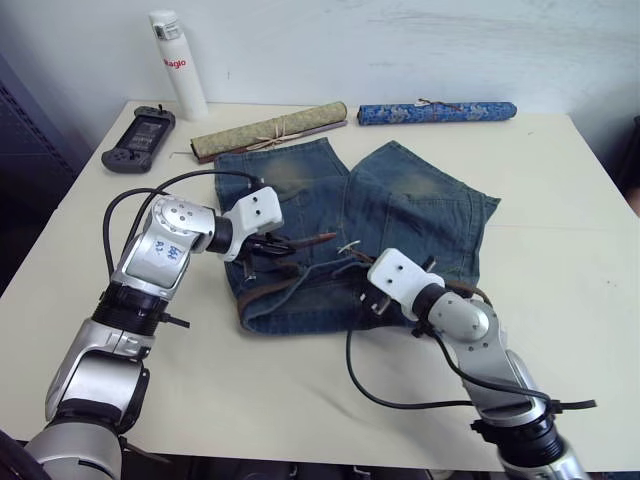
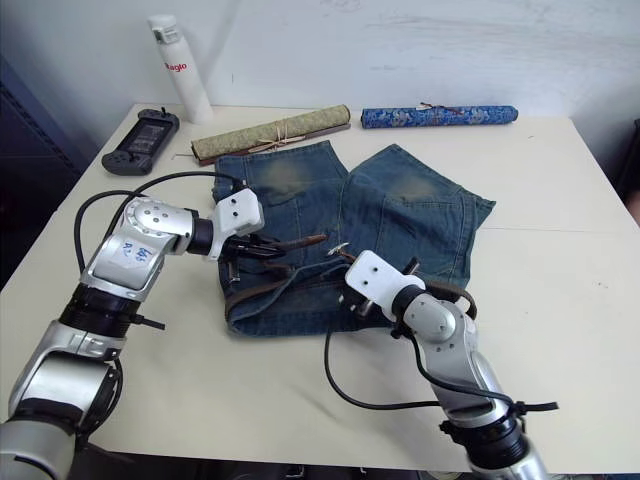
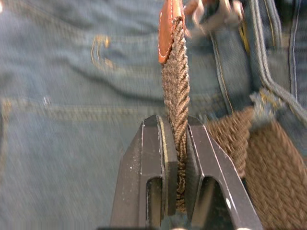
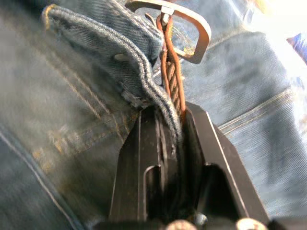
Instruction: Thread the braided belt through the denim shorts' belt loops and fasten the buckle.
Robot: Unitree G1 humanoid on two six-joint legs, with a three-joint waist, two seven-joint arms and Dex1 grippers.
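The denim shorts (image 1: 400,205) lie flat mid-table, waistband toward me. The braided belt (image 1: 285,287) runs brown along that waistband. My left gripper (image 3: 176,127) is shut on the belt a short way behind its brown leather tip (image 3: 168,28), which points over the shorts toward the centre (image 1: 318,239). My right gripper (image 4: 165,120) is shut on the belt just behind the silver buckle (image 4: 194,36), with a fold of the denim waistband (image 4: 115,43) caught between the fingers too. A belt loop (image 3: 263,101) crosses the belt beside my left gripper.
At the table's back stand a white bottle (image 1: 178,60), a black handheld game console (image 1: 138,135), a tan roll (image 1: 270,130) and a blue patterned roll (image 1: 437,112). Black cables (image 1: 400,400) loop off both arms. Bare tabletop (image 1: 565,260) lies to the right.
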